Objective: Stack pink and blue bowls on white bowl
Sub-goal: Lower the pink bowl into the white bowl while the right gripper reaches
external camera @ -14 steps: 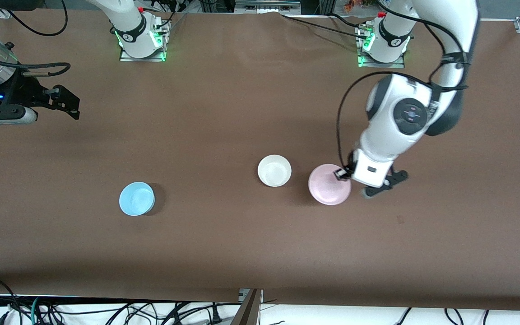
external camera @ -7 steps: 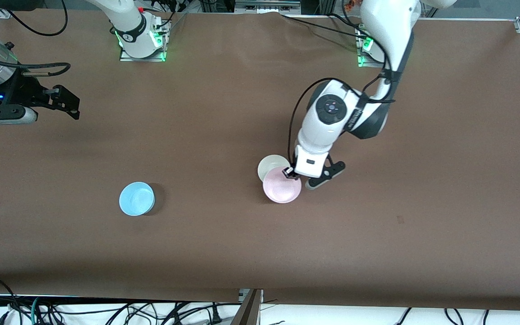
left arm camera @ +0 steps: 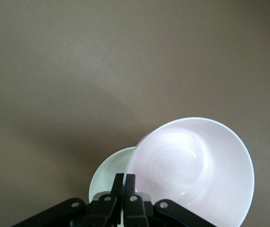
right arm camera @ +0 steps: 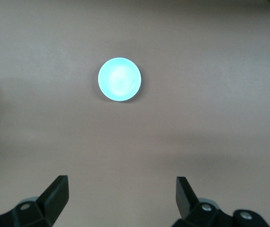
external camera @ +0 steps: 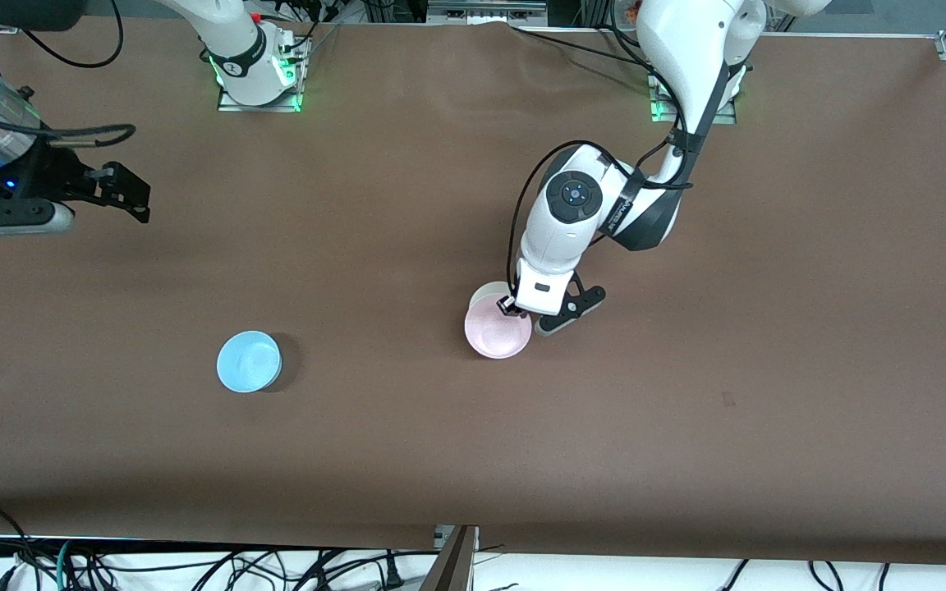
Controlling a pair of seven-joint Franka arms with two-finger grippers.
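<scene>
My left gripper (external camera: 509, 307) is shut on the rim of the pink bowl (external camera: 496, 334) and holds it over the white bowl (external camera: 487, 290), which is mostly hidden under it. In the left wrist view the pink bowl (left arm camera: 192, 170) is tilted above the white bowl (left arm camera: 109, 172), with my gripper (left arm camera: 124, 182) pinching the pink rim. The blue bowl (external camera: 249, 361) sits on the table toward the right arm's end; it shows in the right wrist view (right arm camera: 120, 79). My right gripper (external camera: 124, 190) is open and empty, waiting at the right arm's end of the table, and shows in its own view (right arm camera: 121, 191).
The brown table (external camera: 686, 427) holds only the three bowls. The arm bases (external camera: 255, 66) stand along the edge farthest from the front camera. Cables hang below the nearest edge.
My left gripper has carried the pink bowl toward the right arm's end, from beside the white bowl to over it. The right gripper has shifted slightly.
</scene>
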